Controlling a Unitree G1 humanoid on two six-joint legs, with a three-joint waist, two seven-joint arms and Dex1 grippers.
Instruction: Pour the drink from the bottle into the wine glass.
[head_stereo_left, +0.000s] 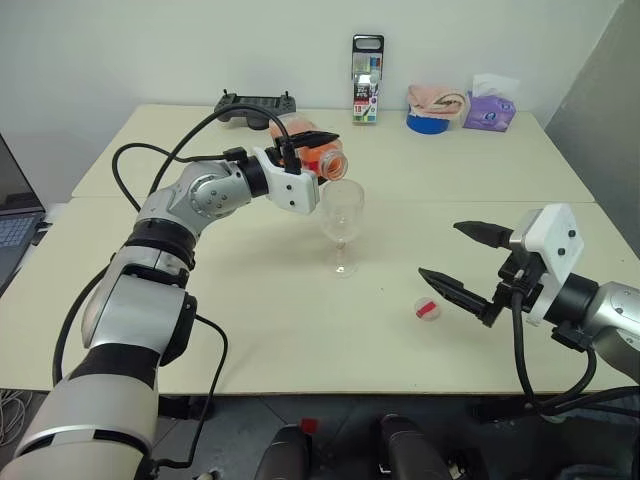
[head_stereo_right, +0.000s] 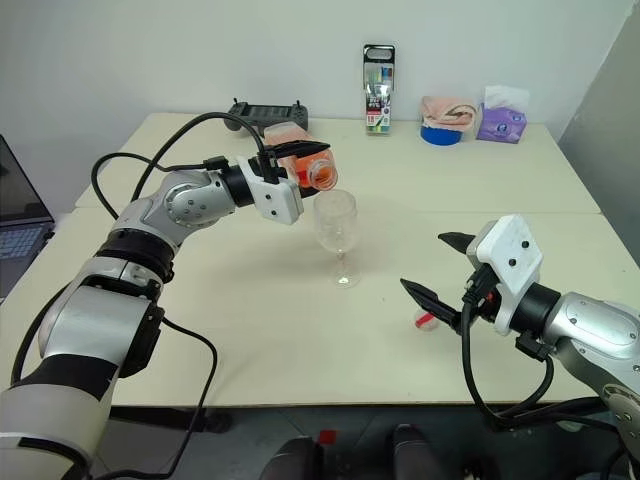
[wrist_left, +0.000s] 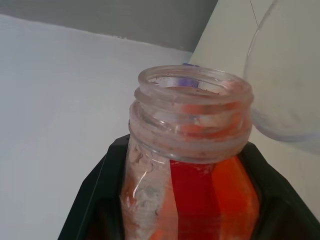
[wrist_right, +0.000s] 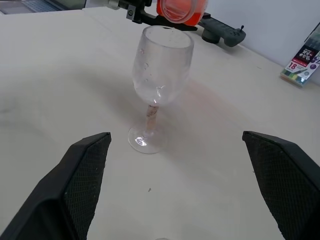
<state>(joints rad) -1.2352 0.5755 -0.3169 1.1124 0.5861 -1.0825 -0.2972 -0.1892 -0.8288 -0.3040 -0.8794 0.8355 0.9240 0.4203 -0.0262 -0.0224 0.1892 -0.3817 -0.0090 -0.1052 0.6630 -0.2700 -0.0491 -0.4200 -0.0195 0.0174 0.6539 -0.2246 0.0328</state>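
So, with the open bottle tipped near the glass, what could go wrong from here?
1. The bottle, tipped in the left gripper, has its mouth near the wine glass rim rather than clearly over the bowl, so the drink might spill on the table.
2. Nothing holds the glass; a bump could topple it.
3. The right gripper waits open, near the cap.

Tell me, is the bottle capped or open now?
Open: the bottle shows a bare threaded mouth, and its cap lies on the table.
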